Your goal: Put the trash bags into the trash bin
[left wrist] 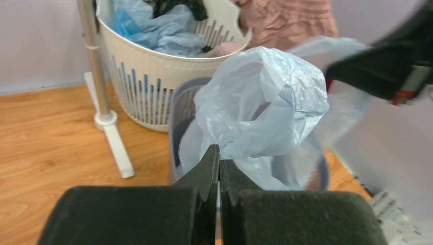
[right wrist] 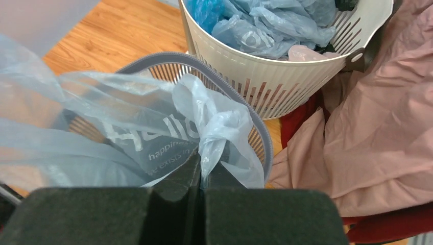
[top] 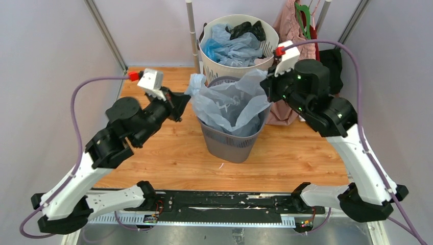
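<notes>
A large pale blue see-through trash bag (top: 232, 104) with white "Hello" lettering hangs spread inside the dark grey mesh trash bin (top: 232, 143) at mid table. Its left edge is bunched above the rim, and my left gripper (top: 185, 104) is shut on that bunch (left wrist: 260, 102). On the right side my right gripper (top: 265, 84) is shut on a twisted corner of the same bag (right wrist: 219, 122), just over the bin's rim (right wrist: 204, 64). The bag's mouth stretches between both grippers.
A round white slotted basket (top: 265, 53) holding more blue and black bags stands right behind the bin. A pink garment (right wrist: 367, 117) hangs at the back right beside it. A white stand pole (left wrist: 94, 66) rises left of the basket.
</notes>
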Available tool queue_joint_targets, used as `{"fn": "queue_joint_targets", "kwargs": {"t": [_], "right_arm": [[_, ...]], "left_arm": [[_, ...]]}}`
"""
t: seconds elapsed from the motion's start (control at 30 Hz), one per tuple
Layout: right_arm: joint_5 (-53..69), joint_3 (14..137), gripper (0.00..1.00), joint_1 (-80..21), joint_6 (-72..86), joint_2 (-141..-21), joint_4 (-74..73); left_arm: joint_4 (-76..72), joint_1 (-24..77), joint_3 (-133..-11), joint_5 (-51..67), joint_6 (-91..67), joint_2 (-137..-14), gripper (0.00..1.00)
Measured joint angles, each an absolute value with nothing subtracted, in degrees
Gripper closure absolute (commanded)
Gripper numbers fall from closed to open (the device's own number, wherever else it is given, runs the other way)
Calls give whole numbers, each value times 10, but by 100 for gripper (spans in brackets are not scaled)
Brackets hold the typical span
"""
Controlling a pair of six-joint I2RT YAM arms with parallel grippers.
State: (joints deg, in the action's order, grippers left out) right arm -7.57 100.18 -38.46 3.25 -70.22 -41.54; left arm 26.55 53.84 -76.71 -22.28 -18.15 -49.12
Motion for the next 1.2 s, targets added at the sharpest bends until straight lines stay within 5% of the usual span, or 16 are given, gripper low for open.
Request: {"fn": "queue_joint_targets", "kwargs": {"t": [0.43,0.77,1.2], "right_arm": [[-30,881,100,-385,127,-609,-399],[-17,831,100,-385,167,-590,-355],[20,820,100,-385,200,-546,-340]], "left_arm": [[290,327,-796,-38,-197,-627,100],[177,297,-796,90,-201,-696,100],[255,280,-757,97,-199,-583,100]]}}
